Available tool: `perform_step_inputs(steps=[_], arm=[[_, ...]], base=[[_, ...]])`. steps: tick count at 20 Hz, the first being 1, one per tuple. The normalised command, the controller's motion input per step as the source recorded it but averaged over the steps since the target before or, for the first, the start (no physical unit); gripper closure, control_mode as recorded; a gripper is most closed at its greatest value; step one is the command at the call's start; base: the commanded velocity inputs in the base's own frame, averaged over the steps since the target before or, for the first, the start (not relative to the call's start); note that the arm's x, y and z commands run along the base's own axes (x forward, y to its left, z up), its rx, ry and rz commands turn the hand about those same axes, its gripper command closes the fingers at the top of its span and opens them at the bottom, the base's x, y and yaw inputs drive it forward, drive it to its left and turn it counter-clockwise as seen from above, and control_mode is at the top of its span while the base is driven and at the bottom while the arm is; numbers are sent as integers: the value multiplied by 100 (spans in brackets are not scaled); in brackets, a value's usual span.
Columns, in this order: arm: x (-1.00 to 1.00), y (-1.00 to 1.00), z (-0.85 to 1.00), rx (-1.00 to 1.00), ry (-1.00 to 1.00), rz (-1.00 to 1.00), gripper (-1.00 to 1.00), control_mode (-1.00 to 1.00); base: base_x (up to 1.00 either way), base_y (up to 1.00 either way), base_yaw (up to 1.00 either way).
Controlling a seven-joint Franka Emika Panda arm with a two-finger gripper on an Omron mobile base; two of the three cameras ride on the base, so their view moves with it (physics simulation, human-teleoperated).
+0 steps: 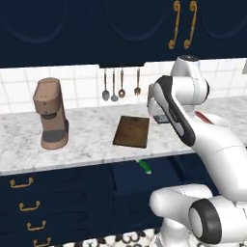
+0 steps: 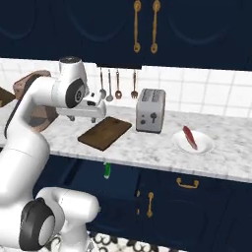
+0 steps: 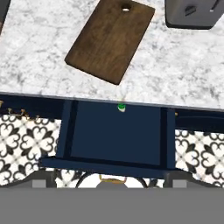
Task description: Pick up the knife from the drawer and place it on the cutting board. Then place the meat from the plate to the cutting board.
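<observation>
The wide navy drawer (image 3: 118, 135) stands pulled out below the counter, its brass handle (image 3: 109, 178) toward me. The knife (image 3: 121, 107) lies at the drawer's back, and just its green handle (image 1: 144, 167) (image 2: 107, 170) peeks out from under the counter edge. The dark brown cutting board (image 1: 131, 131) (image 2: 105, 132) (image 3: 111, 39) lies bare on the marble right above it. My gripper (image 2: 86, 112) (image 3: 109, 181) hangs open high over the drawer and counter edge, holding nothing. The red meat (image 2: 189, 137) rests on the white plate (image 2: 206, 145) to the right.
A toaster (image 2: 150, 110) (image 3: 192, 13) stands between board and plate. A brown coffee machine (image 1: 50, 120) sits left on the counter. Utensils (image 1: 120, 84) hang on the tiled wall behind the board. Dark upper cabinets overhang the counter. Patterned floor tiles (image 3: 26, 140) flank the drawer.
</observation>
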Motion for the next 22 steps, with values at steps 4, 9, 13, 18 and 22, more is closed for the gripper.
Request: perform_step_inputs(steps=[4, 9, 13, 18, 22], arm=[[0, 0, 0, 0, 0, 0, -100, 100], [0, 0, 0, 0, 0, 0, -100, 100], [0, 0, 0, 0, 0, 0, -100, 100], [0, 0, 0, 0, 0, 0, -100, 100], [0, 0, 0, 0, 0, 0, -100, 100]], base=[[2, -96, 26], [18, -70, 40], [20, -61, 49], [12, -64, 53], [31, -72, 48]])
